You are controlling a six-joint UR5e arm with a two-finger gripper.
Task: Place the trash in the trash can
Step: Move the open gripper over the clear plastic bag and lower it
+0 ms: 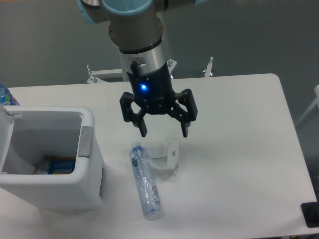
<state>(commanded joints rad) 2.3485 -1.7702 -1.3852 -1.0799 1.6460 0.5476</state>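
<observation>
A small clear plastic cup lies on its side on the white table, just below my gripper. My gripper hangs above the cup with its two black fingers spread wide and nothing between them. Left of the cup lies a longer crushed clear bottle with a bluish tint, its cap end pointing up-left. The white rectangular trash can with a grey tab stands at the left, with some items inside at the bottom.
A darker blue bottle peeks in at the far left edge behind the bin. A black object sits at the table's bottom right corner. Metal brackets stand at the table's far edge.
</observation>
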